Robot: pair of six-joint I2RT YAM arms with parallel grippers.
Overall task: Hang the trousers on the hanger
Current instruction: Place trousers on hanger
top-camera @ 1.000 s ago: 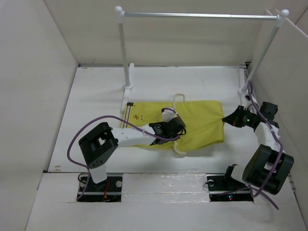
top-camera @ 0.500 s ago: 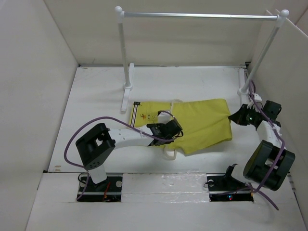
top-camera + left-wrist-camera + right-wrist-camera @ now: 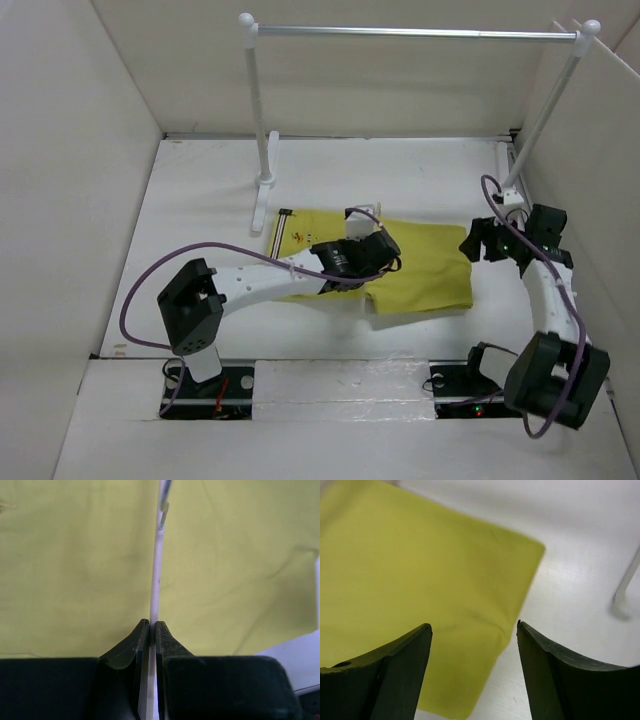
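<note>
On the white table (image 3: 200, 190) we've got one pair of yellow trousers (image 3: 425, 262) lying flat in front of the rail (image 3: 410, 32). There are two arms. The left one reaches out over the cloth, its left claw (image 3: 152, 625) pinched tight on the single thin white hanger (image 3: 156, 580) that runs across the trousers. The right arm bends in from the side, and its right claw (image 3: 472, 627) hovers over the trousers' corner with its jaws apart, gripping nothing.
</note>
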